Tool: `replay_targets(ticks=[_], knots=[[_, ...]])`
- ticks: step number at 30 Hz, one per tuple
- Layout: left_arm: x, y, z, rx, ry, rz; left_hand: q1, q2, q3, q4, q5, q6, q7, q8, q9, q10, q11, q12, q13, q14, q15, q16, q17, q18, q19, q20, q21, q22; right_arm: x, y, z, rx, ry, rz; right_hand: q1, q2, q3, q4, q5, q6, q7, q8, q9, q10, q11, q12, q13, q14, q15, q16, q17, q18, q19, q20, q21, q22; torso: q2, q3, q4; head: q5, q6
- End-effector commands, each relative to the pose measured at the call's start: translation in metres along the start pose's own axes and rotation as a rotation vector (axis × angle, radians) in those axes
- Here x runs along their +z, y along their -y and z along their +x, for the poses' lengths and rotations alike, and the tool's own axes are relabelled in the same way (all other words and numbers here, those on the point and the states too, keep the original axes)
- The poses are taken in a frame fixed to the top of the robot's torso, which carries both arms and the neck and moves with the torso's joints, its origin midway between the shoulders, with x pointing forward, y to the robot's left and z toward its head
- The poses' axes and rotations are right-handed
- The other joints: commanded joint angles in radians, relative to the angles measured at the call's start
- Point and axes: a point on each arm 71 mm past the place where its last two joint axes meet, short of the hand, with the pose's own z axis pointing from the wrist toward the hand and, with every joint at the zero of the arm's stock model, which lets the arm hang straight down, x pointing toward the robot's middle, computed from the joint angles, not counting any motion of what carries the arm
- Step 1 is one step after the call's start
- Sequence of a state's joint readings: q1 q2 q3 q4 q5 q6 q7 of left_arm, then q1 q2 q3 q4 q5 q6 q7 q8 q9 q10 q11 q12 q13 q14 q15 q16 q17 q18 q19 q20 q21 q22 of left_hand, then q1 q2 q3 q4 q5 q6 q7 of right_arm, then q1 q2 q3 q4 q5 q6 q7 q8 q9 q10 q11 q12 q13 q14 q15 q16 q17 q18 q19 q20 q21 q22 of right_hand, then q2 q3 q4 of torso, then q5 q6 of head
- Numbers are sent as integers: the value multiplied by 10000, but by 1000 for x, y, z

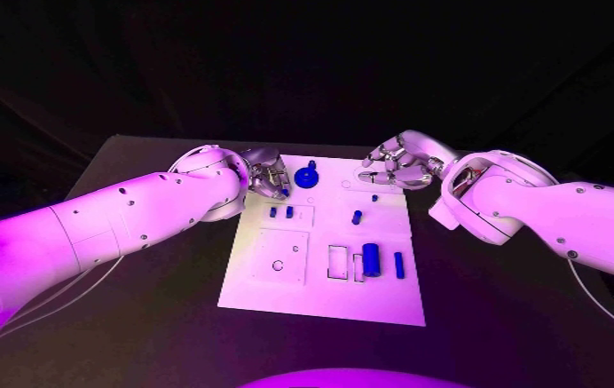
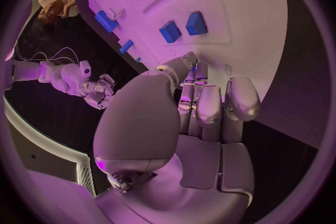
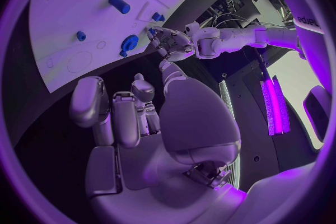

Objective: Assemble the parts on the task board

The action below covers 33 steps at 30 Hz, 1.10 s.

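The white task board (image 1: 320, 290) lies in the middle of the table. A round blue part (image 1: 307, 176) stands near its far edge, and two small blue pieces (image 1: 281, 212) sit side by side just nearer. A larger blue cylinder (image 1: 370, 257) and a thin blue bar (image 1: 398, 264) lie toward the near right. My left hand (image 1: 266, 178) hovers at the board's far-left corner beside the round part, fingers curled in with a small blue piece in them (image 2: 203, 106). At the far-right corner my right hand (image 1: 397, 164) is curled the same way, holding nothing (image 3: 133, 117).
Two more small blue pieces (image 1: 357, 217) (image 1: 375, 198) lie on the board's right half. Empty recesses (image 1: 279, 255) mark the near-left part of the board. Black table (image 1: 153, 335) surrounds the board on all sides.
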<state>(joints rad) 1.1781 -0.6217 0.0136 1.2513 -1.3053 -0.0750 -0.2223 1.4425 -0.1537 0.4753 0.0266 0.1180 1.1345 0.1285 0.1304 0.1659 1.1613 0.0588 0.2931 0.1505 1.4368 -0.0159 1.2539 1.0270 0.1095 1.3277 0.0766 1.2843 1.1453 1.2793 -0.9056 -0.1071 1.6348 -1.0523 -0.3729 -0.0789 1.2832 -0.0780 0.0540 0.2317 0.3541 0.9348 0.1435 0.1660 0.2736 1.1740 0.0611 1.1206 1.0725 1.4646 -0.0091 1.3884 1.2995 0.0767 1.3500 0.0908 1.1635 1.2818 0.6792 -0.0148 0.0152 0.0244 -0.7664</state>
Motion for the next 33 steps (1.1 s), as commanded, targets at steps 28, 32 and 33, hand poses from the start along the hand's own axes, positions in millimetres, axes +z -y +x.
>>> replay_targets(ticks=[28, 32, 33], knots=[[2, 4, 5, 217, -312, 12, -123, 41, 25, 69, -77, 148, -48, -46, -2, 172, -41, -98, 37, 35, -29, -63, -168, -116, 48, 3, 55, 17, 0, -1, 1, -38, -17, -68, 80, 38, -40, -3, 62, -11, -10, 38, 17, 10, -15, 28, 14, 435, -55, -56, -5, 173, -70, 27, -45, -14, -1, -2, 6, 13, -29], [3, 5, 4, 202, -263, 35, -122, 47, 28, 66, -77, 160, -51, -44, 0, 183, -45, -101, 40, 42, -33, -52, -157, -121, 61, 1, 70, 39, 0, -1, 1, -38, -19, -67, 80, 38, -40, -3, 62, -11, -10, 38, 17, 10, -15, 28, 14, 435, -55, -56, -5, 173, -70, 27, -45, -14, -3, 1, 2, 13, -29], [3, 5, 4, 203, -266, 28, -122, 47, 28, 66, -77, 160, -51, -44, 0, 183, -45, -101, 40, 42, -33, -52, -157, -121, 61, 1, 70, 39, 0, -1, 1, -38, -20, -68, 80, 38, -40, -3, 62, -11, -10, 38, 17, 10, -15, 28, 14, 435, -55, -56, -5, 173, -70, 27, -45, -14, -3, 1, 2, 13, -29]])
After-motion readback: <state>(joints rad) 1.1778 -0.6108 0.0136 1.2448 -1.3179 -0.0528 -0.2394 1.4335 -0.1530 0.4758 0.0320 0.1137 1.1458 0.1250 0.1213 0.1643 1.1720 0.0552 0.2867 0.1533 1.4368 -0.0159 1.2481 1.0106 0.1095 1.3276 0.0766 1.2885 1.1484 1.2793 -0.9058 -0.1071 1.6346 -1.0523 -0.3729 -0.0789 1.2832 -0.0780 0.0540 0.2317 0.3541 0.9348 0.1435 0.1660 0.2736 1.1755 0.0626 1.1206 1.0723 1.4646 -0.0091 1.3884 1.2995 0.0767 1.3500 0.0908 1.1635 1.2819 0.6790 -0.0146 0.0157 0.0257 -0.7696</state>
